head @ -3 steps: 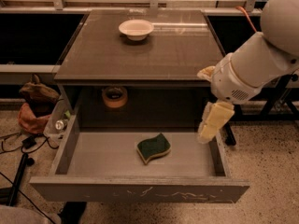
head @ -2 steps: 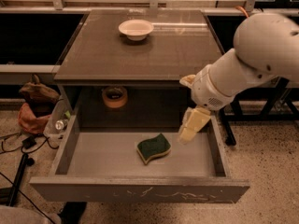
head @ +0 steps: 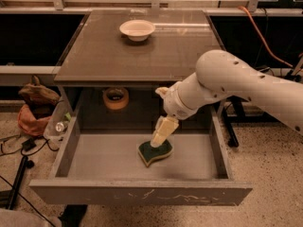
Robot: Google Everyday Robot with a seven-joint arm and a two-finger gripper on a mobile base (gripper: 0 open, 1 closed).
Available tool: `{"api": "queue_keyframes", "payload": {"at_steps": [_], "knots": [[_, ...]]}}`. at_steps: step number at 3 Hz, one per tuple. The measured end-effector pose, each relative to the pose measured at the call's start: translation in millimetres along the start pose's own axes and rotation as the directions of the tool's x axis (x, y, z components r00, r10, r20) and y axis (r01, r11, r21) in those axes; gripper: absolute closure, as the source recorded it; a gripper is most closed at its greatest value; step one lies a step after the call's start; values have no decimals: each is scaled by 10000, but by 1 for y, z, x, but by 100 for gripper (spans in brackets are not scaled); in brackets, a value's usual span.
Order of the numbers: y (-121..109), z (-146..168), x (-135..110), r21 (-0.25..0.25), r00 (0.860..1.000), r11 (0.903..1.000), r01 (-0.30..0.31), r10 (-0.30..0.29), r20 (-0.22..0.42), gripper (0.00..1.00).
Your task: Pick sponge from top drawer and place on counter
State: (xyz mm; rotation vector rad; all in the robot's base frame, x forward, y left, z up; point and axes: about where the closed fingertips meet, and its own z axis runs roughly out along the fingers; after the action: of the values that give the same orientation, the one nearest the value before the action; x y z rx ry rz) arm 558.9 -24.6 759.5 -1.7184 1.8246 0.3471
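The sponge (head: 155,153), dark green on top with a yellow body, lies flat in the middle of the open top drawer (head: 142,194). My gripper (head: 159,137) reaches down into the drawer from the right, and its tip is at the sponge's upper edge. The white arm crosses over the drawer's right side. The counter (head: 137,51) is the flat grey-brown top of the cabinet above the drawer.
A white bowl (head: 137,30) stands at the back of the counter. A tan tape roll (head: 116,98) sits in the shadow at the back of the drawer opening. Bags and cables (head: 33,110) lie on the floor to the left.
My gripper has moved left from the drawer's right side and down onto the sponge. The sponge has not moved.
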Motion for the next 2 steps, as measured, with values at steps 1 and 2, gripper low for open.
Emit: {"api": "queue_keyframes", "payload": {"at_steps": [1, 2], "knots": [[0, 0, 0, -1, 10000, 10000, 0, 0, 1, 0], [5, 11, 11, -27, 9993, 9995, -300, 300, 240, 0]]}}
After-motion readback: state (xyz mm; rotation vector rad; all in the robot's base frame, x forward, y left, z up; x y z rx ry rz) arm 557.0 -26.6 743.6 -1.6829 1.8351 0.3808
